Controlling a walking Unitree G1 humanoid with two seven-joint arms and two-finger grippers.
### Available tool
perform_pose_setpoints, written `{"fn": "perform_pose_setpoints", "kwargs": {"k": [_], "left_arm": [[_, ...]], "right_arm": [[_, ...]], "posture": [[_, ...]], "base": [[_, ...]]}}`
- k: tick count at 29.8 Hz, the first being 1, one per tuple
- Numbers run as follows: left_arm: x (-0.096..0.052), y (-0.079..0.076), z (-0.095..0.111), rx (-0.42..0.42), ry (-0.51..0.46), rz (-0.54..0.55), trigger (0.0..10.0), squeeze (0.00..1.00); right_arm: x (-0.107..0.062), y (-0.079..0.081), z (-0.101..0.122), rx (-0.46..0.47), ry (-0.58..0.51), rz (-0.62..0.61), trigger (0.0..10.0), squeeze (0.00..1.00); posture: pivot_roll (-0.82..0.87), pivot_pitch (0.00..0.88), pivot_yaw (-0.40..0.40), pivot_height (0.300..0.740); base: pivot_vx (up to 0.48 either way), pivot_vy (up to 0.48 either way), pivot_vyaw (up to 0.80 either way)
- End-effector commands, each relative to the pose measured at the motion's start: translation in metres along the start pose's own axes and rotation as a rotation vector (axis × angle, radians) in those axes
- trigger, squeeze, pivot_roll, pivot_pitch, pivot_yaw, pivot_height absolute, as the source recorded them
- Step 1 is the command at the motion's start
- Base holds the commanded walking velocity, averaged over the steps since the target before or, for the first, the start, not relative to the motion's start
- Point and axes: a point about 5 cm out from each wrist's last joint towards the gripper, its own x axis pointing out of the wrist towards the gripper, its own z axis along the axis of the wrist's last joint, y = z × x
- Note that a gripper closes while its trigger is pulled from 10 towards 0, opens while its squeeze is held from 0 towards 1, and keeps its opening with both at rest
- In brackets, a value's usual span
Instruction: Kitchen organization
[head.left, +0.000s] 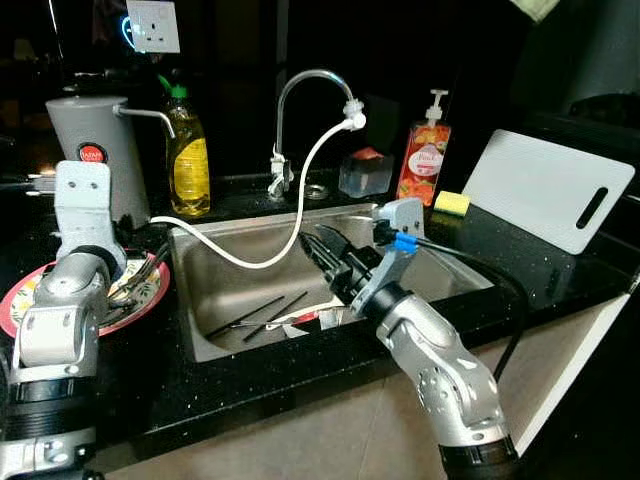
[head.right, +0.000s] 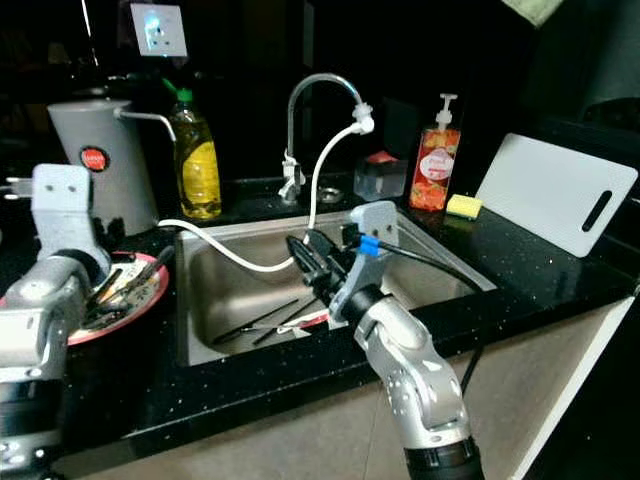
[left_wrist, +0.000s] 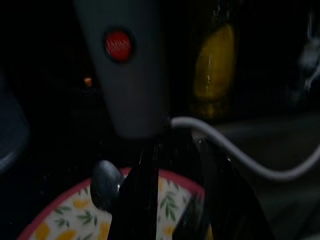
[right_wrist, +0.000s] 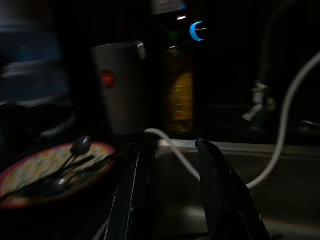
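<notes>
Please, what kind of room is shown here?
Most likely a home kitchen: a steel sink with a curved tap set in a black counter, a dish soap bottle and a white cutting board.

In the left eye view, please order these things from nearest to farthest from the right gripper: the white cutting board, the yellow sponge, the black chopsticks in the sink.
Measured from the right gripper, which is over the sink:
1. Black chopsticks, on the sink floor just below it.
2. Yellow sponge, on the counter behind the sink's right corner.
3. White cutting board, leaning at the far right.
</notes>
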Motion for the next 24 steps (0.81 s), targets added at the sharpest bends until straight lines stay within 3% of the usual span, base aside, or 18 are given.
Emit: {"fn": "perform_pose_setpoints", "kwargs": {"k": [1,3,4,6,11,14,19,22,24], "left_arm": [[-0.004,-0.004,-0.001,-0.003,-0.049,-0.014,10.0,0.0],[-0.007,-0.007,-0.002,-0.024,-0.084,-0.048,10.0,0.0],[-0.014,-0.016,-0.003,-0.051,-0.156,-0.153,10.0,0.0],[-0.016,-0.019,-0.003,-0.051,-0.178,-0.18,10.0,0.0],[-0.016,-0.021,-0.01,-0.015,-0.166,-0.146,10.0,0.0],[-0.02,-0.029,-0.018,-0.02,-0.143,-0.191,10.0,0.0],[-0.02,-0.028,-0.019,-0.021,-0.141,-0.182,10.0,0.0],[-0.022,-0.031,-0.013,-0.025,-0.142,-0.217,10.0,0.0],[-0.031,-0.035,-0.01,-0.025,-0.112,-0.293,10.0,0.0]], "right_arm": [[0.001,-0.007,0.003,-0.013,-0.019,-0.053,10.0,0.0],[0.001,-0.008,0.003,-0.01,-0.022,-0.075,10.0,0.0],[0.001,-0.014,0.003,-0.009,-0.024,-0.135,10.0,0.0],[0.0,-0.016,0.003,-0.012,-0.024,-0.16,10.0,0.0],[-0.001,-0.022,0.001,-0.018,-0.018,-0.231,10.0,0.0],[-0.002,-0.02,-0.007,-0.024,0.005,-0.248,10.0,0.0],[-0.003,-0.018,-0.01,-0.023,0.013,-0.251,10.0,0.0],[-0.004,-0.018,-0.013,-0.043,0.019,-0.254,10.0,0.0],[-0.005,-0.019,-0.013,-0.063,0.016,-0.27,10.0,0.0]], "posture": [[-0.05,0.0,-0.069,0.74],[-0.05,0.0,-0.069,0.74],[-0.05,0.0,-0.079,0.74],[-0.06,0.0,-0.082,0.74],[-0.06,0.002,-0.084,0.74],[-0.06,0.01,-0.084,0.74],[-0.06,0.018,-0.088,0.74],[-0.05,0.024,-0.079,0.74],[-0.04,0.027,-0.07,0.74]], "base": [[0.0,0.0,0.0],[0.0,0.0,0.0],[0.0,0.0,0.0],[0.0,0.0,0.0],[0.0,0.0,0.0],[0.0,0.0,0.0],[0.0,0.0,0.0],[0.0,0.0,0.0],[0.0,0.0,0.0]]}}
